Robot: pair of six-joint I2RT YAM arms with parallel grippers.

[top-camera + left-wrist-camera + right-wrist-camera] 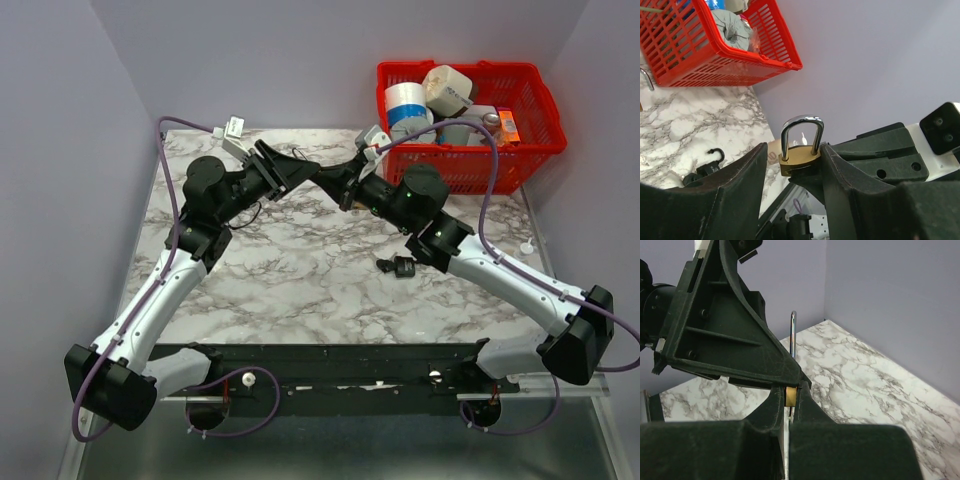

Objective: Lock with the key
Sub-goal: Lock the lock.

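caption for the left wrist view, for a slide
Left gripper open around a brass padlock clamped in the right gripper, red basket on the marble table behind

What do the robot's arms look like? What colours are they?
The left arm and right arm have pale grey-white links with chunky black joints. A thin purple cable loops along each one. The left pincer and right pincer are black, with flat, triangle-shaped fingers.

Padlock (799,161) within the left end effector (794,148): dull brass body, glossy chromed metal shackle (801,120). End effector matt black plastic. Bench (700,120) below: smooth, marble-patterned. Basket (715,55) beyond: red plastic.
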